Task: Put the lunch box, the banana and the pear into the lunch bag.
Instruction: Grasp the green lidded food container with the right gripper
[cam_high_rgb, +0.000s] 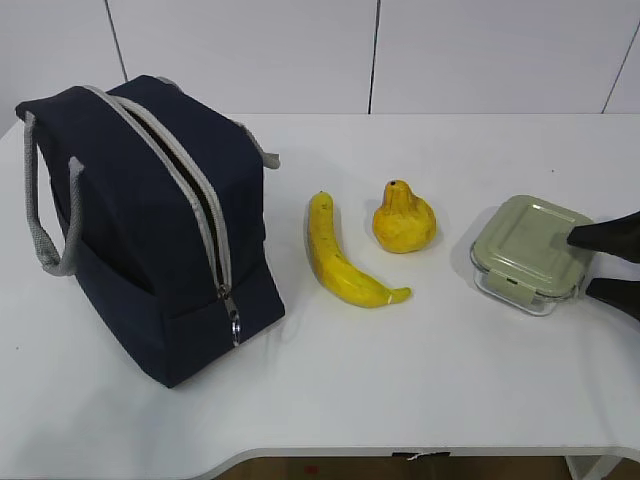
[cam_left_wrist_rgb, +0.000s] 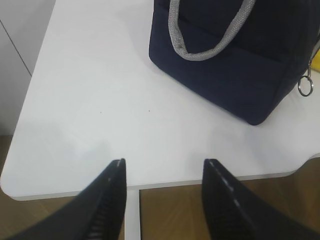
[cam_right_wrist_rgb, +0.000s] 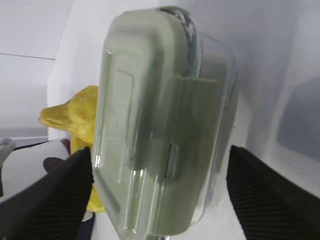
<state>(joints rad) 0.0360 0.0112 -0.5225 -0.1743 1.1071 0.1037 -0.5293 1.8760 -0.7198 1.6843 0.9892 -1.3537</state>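
Note:
The navy lunch bag (cam_high_rgb: 150, 230) stands at the left, its ring pull (cam_high_rgb: 234, 325) hanging at the near end of the grey zipper. The banana (cam_high_rgb: 335, 262) and the pear (cam_high_rgb: 403, 220) lie side by side mid-table. At the right sits the lunch box (cam_high_rgb: 525, 250) with its sage-green lid. My right gripper (cam_high_rgb: 580, 263) straddles its right edge, open. In the right wrist view the lunch box (cam_right_wrist_rgb: 150, 125) fills the space inside that gripper (cam_right_wrist_rgb: 159, 150), with a gap at the right finger. My left gripper (cam_left_wrist_rgb: 164, 162) hangs open and empty over the table's front edge, short of the bag (cam_left_wrist_rgb: 235, 65).
The white table (cam_high_rgb: 420, 380) has a curved front edge with brown floor below it in the left wrist view. A grey webbing handle (cam_left_wrist_rgb: 210, 40) droops down the bag's side. A white panelled wall (cam_high_rgb: 300, 50) runs behind the table.

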